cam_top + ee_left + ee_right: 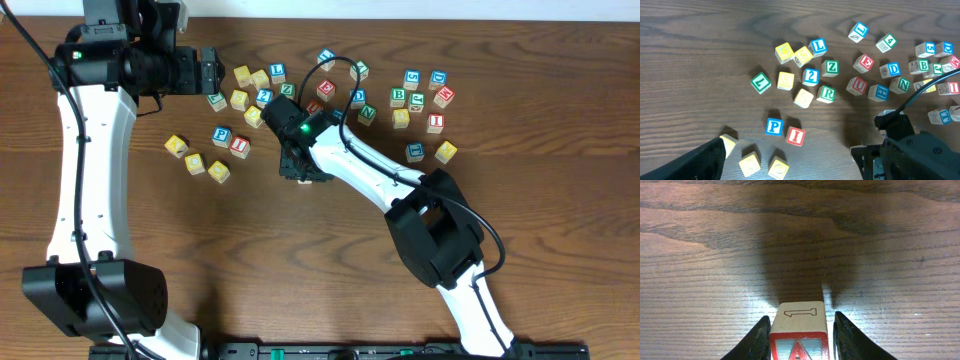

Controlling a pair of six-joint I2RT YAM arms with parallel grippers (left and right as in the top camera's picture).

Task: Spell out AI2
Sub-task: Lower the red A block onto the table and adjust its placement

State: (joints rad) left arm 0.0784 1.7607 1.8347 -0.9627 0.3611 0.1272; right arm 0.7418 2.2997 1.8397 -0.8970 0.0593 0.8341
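Stretching low, right arm (360, 167), A cube (799, 325) between its jaws

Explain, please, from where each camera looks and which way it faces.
Overhead: fixed above the table, facing straight down; both arms show, with the left tool and right tool.
Left wrist: high over the cubes, facing down at the 2 cube and I cube; one finger shows at lower left.
Right wrist: low over the wood, facing down at it; its two fingers flank the A cube.
Shared: overhead and left wrist both show those two cubes and the right arm.
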